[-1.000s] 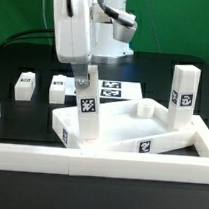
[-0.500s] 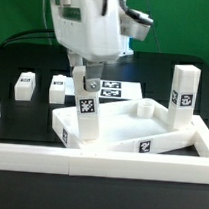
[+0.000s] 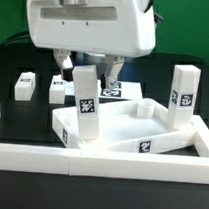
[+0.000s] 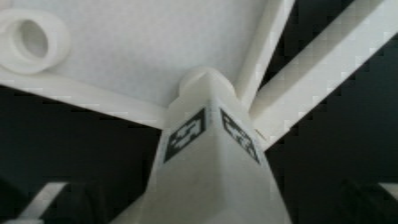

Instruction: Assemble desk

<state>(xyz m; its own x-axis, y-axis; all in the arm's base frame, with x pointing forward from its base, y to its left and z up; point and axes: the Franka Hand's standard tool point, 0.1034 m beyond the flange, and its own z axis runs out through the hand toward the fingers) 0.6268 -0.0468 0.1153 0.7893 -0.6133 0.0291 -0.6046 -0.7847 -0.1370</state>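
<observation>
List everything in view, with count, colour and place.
tabletop: one, white, mid-table.
legs: four, white; one upright in the tabletop's near corner at the exterior view's left, one upright at its right end, two lying on the table at the exterior view's left.
marker board: one, white with black tags, behind the tabletop.
rails: at least two, white, along the front and the exterior view's right.
table: one, black, under everything.
gripper: one, white, open, astride the near upright leg.
</observation>
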